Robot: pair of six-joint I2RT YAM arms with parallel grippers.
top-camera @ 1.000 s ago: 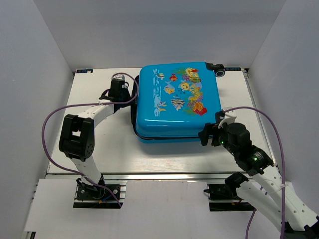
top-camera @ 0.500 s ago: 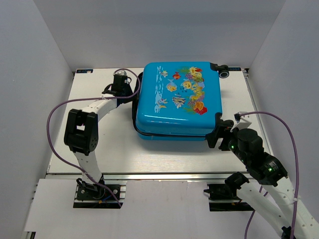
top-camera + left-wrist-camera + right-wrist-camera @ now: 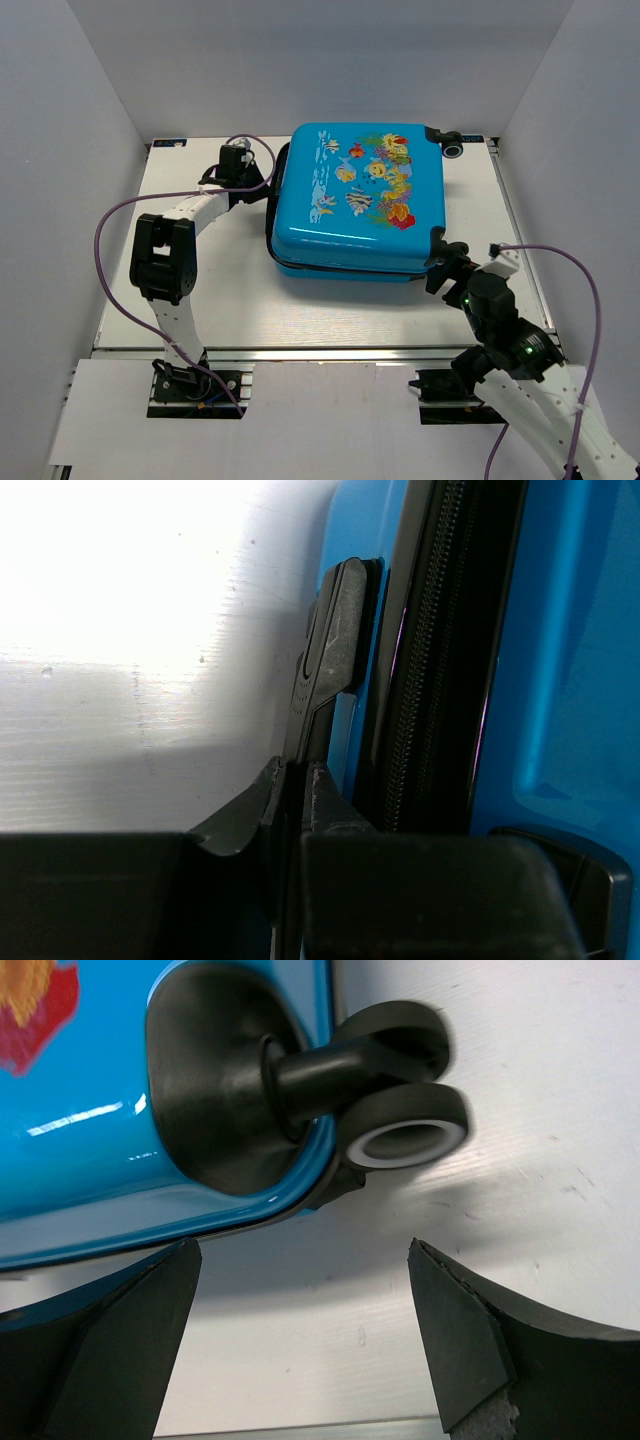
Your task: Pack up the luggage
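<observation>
The luggage (image 3: 355, 195) lies flat and closed on the white table, fish-print lid up. My left gripper (image 3: 260, 182) is at its left side, shut on the dark grey side handle (image 3: 335, 630); the fingers (image 3: 320, 790) pinch its thin lower part beside the black zipper (image 3: 430, 680). My right gripper (image 3: 443, 262) is open and empty at the near right corner. In the right wrist view its jaws (image 3: 302, 1252) stand wide apart just below the black twin wheel (image 3: 405, 1135) and the blue shell (image 3: 100, 1110), touching neither.
A second wheel (image 3: 452, 145) sticks out at the luggage's far right corner. White walls enclose the table (image 3: 220, 290) on three sides. A metal rail (image 3: 320, 352) runs along the near edge. Purple cables loop off both arms.
The luggage has shifted a little right and away and turned slightly. My right gripper has moved right along its near edge to the corner wheel. My left gripper stayed at the handle.
</observation>
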